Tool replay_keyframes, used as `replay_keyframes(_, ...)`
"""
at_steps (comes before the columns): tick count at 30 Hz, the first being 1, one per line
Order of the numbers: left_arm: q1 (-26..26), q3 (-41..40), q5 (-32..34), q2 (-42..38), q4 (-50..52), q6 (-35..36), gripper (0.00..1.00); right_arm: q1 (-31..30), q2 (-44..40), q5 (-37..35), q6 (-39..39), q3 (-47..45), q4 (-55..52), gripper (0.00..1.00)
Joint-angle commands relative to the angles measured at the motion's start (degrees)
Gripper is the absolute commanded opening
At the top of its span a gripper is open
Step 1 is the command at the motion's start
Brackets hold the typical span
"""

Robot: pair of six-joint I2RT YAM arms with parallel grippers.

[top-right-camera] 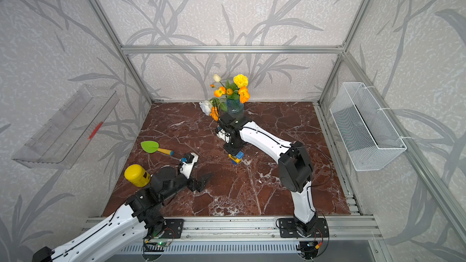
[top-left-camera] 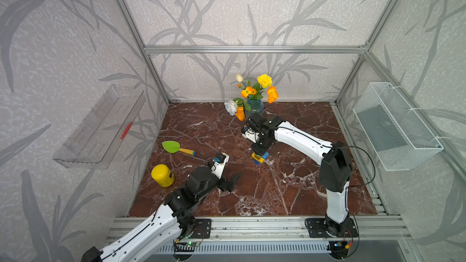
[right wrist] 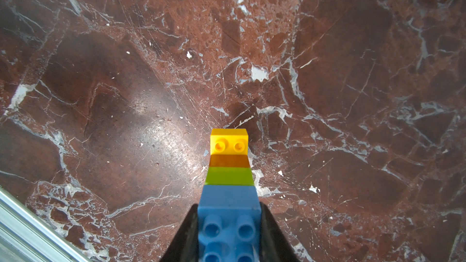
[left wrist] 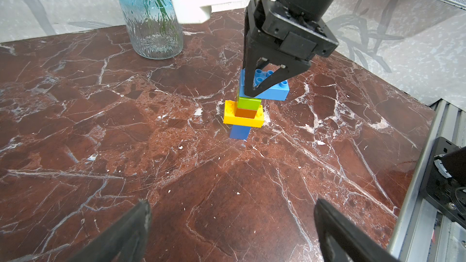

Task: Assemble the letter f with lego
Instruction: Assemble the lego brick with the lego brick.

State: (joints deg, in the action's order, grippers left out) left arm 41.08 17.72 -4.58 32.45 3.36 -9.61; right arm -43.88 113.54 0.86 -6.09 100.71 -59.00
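**Colours and patterns: items in the cell**

- Table point(top-left-camera: 290, 185): red-brown marble with white veining.
- Walls point(top-left-camera: 227, 8): pale grey with a darker grey leaf print.
- Bricks: long blue brick point(left wrist: 280, 92); lime green brick point(left wrist: 249, 103); orange brick point(left wrist: 245, 113); yellow brick point(left wrist: 243, 121); short blue brick point(left wrist: 240, 132).
- Vase point(left wrist: 151, 21): blue-tinted clear glass, rippled.
- Flowers point(top-left-camera: 264, 81): yellow, orange and white, with green leaves.
- Toy shovel point(top-left-camera: 171, 146): green blade, yellow handle, blue tip.
- Jar point(top-left-camera: 162, 175): yellow with a dark label.
- Basket point(top-left-camera: 398, 132): white mesh.
- Wall tray point(top-left-camera: 98, 127): clear, with one red mark.
- Arms point(top-left-camera: 297, 138): white shells, black joints.
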Motion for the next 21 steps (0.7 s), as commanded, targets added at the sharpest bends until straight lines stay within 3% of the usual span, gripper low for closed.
replay_keyframes(1,-0.4,-0.4,0.0,-0.2,-1.0,0.7,0.99,-0.2,0.8,-0.6,0.4,-2.6,-1.0,0.22)
replay_keyframes(21,-0.4,-0.4,0.1,0.0,-1.1,0.6,0.99,-1.2,2.7,-2.9,3.3,-5.7,-3.2,0.2)
